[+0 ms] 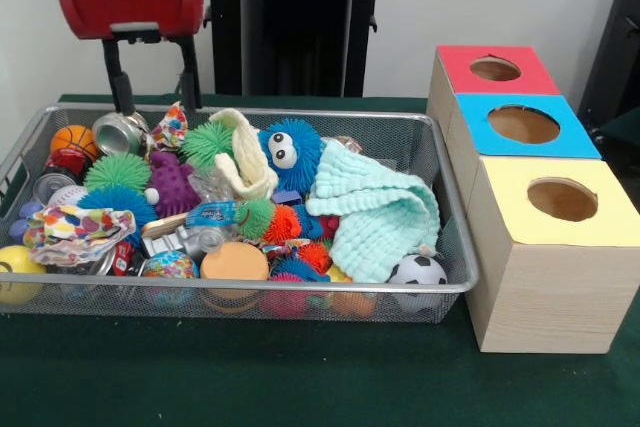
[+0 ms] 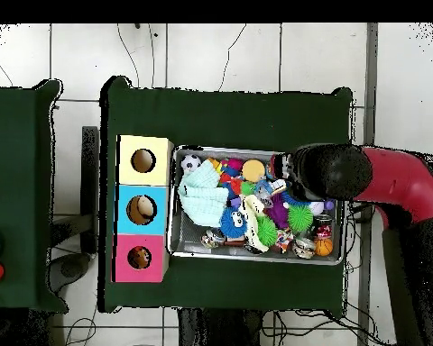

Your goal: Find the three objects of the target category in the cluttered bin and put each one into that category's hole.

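My gripper (image 1: 156, 99) hangs high over the near side of the wire bin (image 1: 300, 288), left of the middle, open, with nothing between its two black fingers (image 1: 119, 82). Its tips sit well above the toys. The bin is heaped with spiky balls, a blue fuzzy toy with eyes (image 1: 290, 152), a purple knobbly toy (image 1: 172, 184), a soccer ball (image 1: 417, 270) and a mint cloth (image 1: 375, 212). Three boxes with holes stand beside it: red (image 1: 495, 69), blue (image 1: 523, 124) and yellow (image 1: 562, 199). In the overhead view the arm (image 2: 333, 171) hides the gripper.
A cream knitted cloth (image 1: 245, 152) and a patterned cloth (image 1: 75, 227) lie over other toys. A yellow ball (image 1: 18, 272) and an orange disc (image 1: 234, 261) rest against the bin's near wall. Green cloth (image 1: 250, 377) covers the table in front of the bin.
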Controlling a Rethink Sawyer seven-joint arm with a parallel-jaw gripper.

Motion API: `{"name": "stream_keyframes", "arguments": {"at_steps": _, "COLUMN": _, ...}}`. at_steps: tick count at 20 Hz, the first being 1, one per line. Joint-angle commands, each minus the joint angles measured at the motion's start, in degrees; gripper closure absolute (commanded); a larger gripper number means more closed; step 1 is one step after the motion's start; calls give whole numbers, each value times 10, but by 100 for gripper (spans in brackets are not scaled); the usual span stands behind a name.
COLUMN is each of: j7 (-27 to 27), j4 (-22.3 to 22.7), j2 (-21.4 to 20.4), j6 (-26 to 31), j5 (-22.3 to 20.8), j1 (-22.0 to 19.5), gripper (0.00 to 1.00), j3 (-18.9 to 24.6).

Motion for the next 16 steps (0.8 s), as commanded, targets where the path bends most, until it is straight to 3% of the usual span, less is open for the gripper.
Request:
{"name": "stream_keyframes", "arguments": {"at_steps": 1, "j7": 119, "j4": 148, "j2": -48, "j6": -93, "j5": -7, "j1": 21, "gripper": 0, "j3": -64}}
{"name": "stream_keyframes", "arguments": {"at_steps": 5, "j7": 147, "j4": 182, "j2": -78, "j6": -139, "j5": 0, "j1": 41, "gripper": 0, "j3": -95}}
{"name": "stream_keyframes", "arguments": {"at_steps": 10, "j7": 159, "j4": 209, "j2": -85, "j6": -191, "j5": 9, "j1": 58, "gripper": 0, "j3": -129}}
{"name": "stream_keyframes", "arguments": {"at_steps": 16, "j7": 155, "j4": 207, "j2": -78, "j6": -233, "j5": 12, "j1": 84, "gripper": 0, "j3": -158}}
